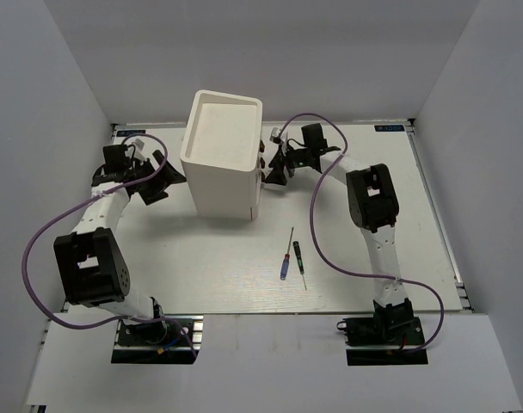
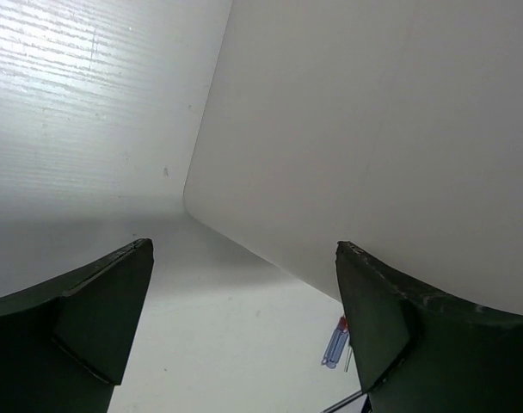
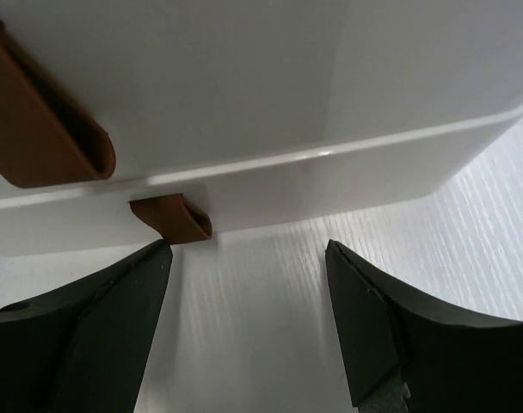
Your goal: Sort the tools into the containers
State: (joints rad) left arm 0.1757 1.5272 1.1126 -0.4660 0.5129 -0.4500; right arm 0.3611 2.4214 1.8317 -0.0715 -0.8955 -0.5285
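Observation:
The tall white cabinet point(image 1: 223, 155) stands at the back middle, its drawers facing right. My right gripper point(image 1: 273, 169) is open at that drawer face. The right wrist view shows its gripper point(image 3: 246, 245) just below a small brown drawer handle point(image 3: 171, 218) on the lowest drawer point(image 3: 347, 176), not gripping it. A larger brown handle point(image 3: 38, 120) is above. My left gripper point(image 1: 161, 178) is open and empty beside the cabinet's left wall point(image 2: 373, 129). A blue-handled thin screwdriver point(image 1: 286, 261) and a black-handled one point(image 1: 298, 255) lie on the table. Pliers and green screwdrivers are out of view.
White walls enclose the table point(image 1: 201, 258) on three sides. The left wrist view shows its open gripper point(image 2: 244, 248) over the tabletop, with the blue screwdriver point(image 2: 335, 344) far off past the cabinet's corner. Purple cables loop beside both arms.

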